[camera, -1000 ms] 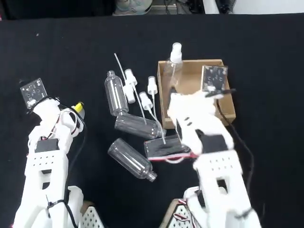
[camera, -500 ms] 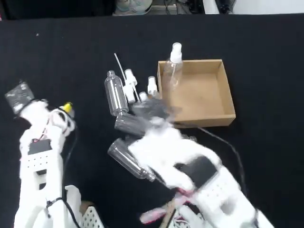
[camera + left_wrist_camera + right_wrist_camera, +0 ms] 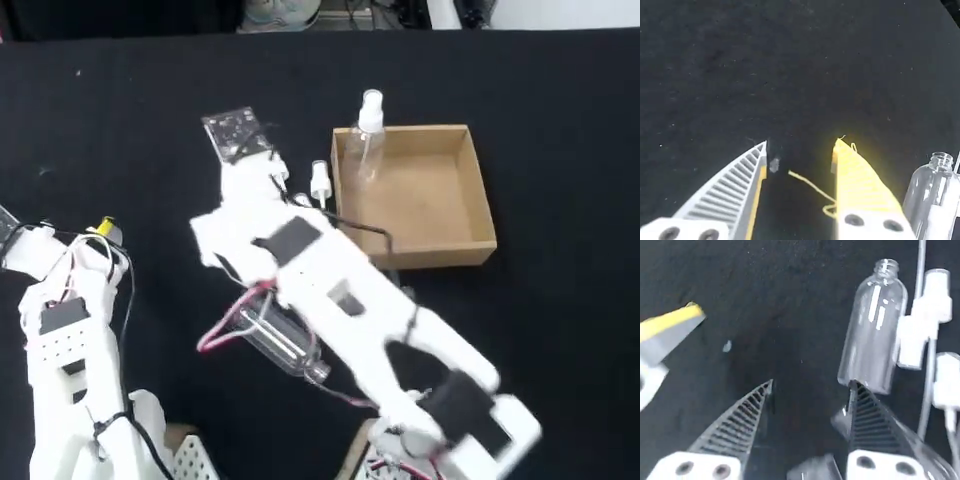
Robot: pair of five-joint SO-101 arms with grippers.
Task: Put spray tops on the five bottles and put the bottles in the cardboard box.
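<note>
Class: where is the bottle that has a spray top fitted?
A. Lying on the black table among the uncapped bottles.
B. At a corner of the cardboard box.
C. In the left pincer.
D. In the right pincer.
B: the capped bottle sits at a corner of the cardboard box; the left pincer and right pincer are open and empty.

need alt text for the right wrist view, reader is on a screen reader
The right gripper, open, hangs over a black table next to a clear uncapped bottle lying on its side. White spray tops lie alongside the bottle, and a yellow-taped fingertip of the other arm pokes in at the edge.
</note>
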